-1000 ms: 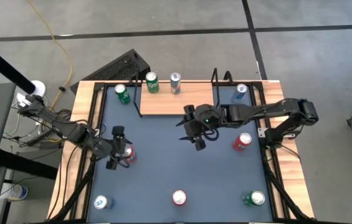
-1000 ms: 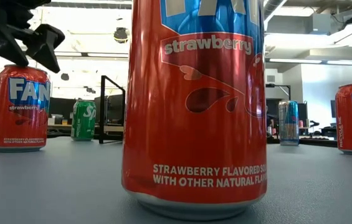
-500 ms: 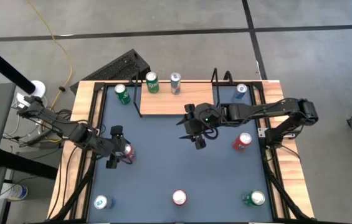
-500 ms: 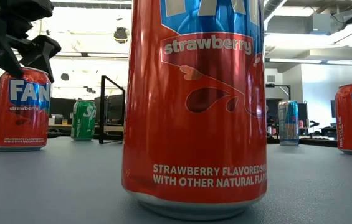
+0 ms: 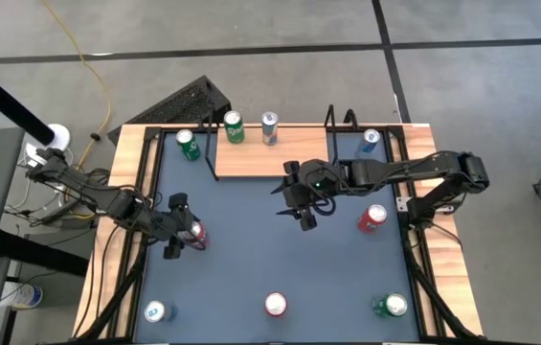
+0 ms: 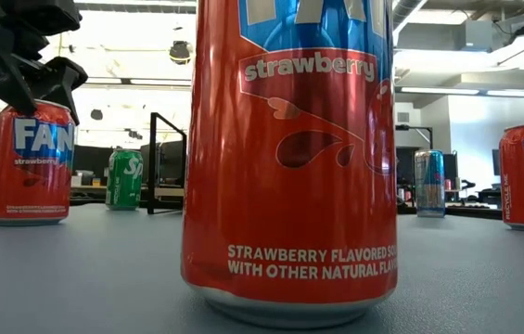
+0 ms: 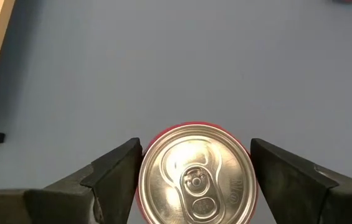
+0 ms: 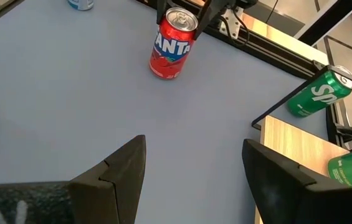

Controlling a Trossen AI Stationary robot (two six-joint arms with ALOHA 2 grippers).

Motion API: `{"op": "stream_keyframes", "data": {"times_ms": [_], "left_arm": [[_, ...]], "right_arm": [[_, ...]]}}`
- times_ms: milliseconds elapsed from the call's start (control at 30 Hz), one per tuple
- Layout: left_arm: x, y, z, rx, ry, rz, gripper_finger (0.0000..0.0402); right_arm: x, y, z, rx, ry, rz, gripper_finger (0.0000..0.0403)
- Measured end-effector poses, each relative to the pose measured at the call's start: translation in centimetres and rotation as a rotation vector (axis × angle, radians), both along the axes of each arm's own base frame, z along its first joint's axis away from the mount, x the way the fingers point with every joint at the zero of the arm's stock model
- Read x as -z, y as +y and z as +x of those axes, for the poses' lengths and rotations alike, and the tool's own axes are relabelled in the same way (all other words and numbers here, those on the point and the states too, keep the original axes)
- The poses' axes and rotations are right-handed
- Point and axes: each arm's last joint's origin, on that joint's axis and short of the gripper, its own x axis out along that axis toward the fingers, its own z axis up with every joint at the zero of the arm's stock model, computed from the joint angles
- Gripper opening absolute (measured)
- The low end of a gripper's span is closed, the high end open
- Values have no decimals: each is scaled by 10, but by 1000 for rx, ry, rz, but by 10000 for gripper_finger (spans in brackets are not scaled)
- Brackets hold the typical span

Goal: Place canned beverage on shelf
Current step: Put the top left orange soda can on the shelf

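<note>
A red Fanta can stands upright on the dark table top at the left; it also shows in the low view. My left gripper is open and points down over it, one finger on either side of the can's top; I cannot tell whether they touch. My right gripper is open and empty above the table, just in front of the light-wood shelf. A green can and a silver-blue can stand at the shelf's far edge.
Other cans stand on the table: green left of the shelf, blue far right, red right, and blue, red and green along the near edge. The shelf's black wire frame stands up at its right end.
My left gripper has come down onto the red Fanta can, from above and beside its top to fingers astride the rim. The can has stayed where it was.
</note>
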Motion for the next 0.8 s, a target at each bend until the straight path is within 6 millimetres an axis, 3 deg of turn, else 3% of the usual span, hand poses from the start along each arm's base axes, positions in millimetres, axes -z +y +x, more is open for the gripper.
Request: {"op": "stream_keyframes", "data": {"times_ms": [233, 467, 800], "left_arm": [[-2, 0, 0, 39, 5, 13, 276], [-2, -1, 0, 52, 1, 22, 232], [-4, -1, 1, 61, -7, 27, 234]], "right_arm": [[0, 0, 0, -1, 0, -1, 255], [0, 0, 0, -1, -1, -1, 255], [0, 0, 0, -1, -1, -1, 255]]}}
